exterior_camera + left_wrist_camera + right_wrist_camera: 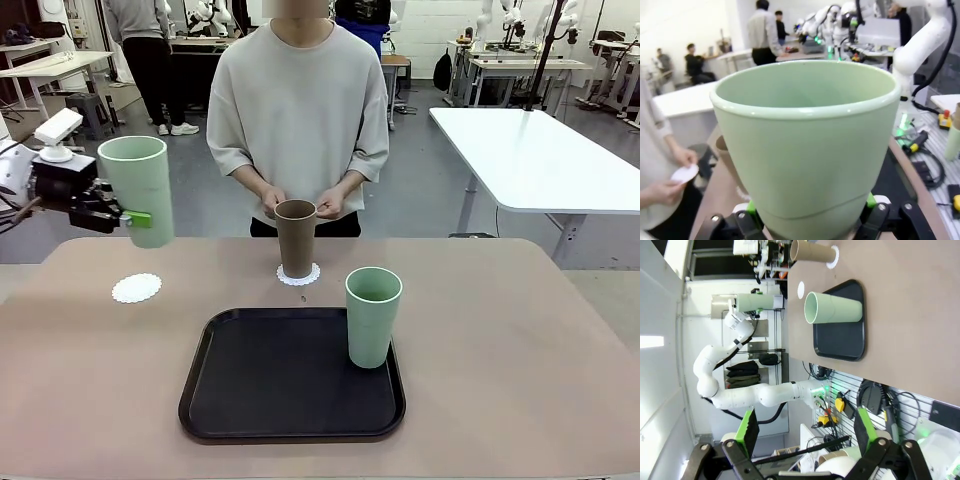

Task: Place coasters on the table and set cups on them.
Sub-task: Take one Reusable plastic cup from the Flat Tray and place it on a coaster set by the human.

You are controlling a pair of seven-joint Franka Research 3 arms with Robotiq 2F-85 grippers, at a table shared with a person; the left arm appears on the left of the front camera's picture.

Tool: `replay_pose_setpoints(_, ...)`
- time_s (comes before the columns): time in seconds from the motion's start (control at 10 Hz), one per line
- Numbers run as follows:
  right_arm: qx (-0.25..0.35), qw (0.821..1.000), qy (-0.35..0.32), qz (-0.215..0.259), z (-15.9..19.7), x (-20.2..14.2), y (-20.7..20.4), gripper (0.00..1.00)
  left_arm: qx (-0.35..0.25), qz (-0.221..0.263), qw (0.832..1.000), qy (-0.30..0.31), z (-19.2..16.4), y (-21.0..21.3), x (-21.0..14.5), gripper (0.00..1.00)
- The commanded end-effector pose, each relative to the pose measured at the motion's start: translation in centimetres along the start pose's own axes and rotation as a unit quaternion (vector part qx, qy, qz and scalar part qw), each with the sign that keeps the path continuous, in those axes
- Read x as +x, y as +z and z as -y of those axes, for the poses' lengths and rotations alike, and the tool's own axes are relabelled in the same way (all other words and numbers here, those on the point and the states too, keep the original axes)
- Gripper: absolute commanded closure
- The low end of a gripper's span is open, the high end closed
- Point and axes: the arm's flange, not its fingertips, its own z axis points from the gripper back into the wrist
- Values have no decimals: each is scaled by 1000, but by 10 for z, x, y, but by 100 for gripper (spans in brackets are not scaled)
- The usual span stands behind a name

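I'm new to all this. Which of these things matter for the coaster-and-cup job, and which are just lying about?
Part of the job: green cup held by left pincer, brown cup, lacy coaster beneath it, bare coaster, second green cup, tan table.
Just lying about: black tray, white table beyond.

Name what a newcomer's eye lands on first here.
The left gripper holds a pale green cup in the air at the left of the table, near an empty coaster. At the far middle, a person's hands hold a white coaster behind a brown cup on a lacy coaster. A second green cup stands on the black tray, right side.
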Motion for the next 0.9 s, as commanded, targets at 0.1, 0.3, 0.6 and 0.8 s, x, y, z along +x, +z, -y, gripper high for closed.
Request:
replay_pose_setpoints(0.1, 9, 1000, 3, 2, -1, 0, 0, 0, 23, 39, 998, 33, -15, 44, -23, 17)
replay_pose_setpoints(0.3, 9, 1000, 3, 2, -1, 0, 0, 0, 36, 53, 997, 48, -22, 57, -47, 17)
replay_pose_setpoints(0.6, 9, 1000, 3, 2, -1, 0, 0, 0, 60, 55, 995, 50, -34, 63, -77, 17)
replay_pose_setpoints(0.8, 9, 1000, 3, 2, -1, 0, 0, 0, 74, 52, 995, 52, -38, 65, -90, 17)
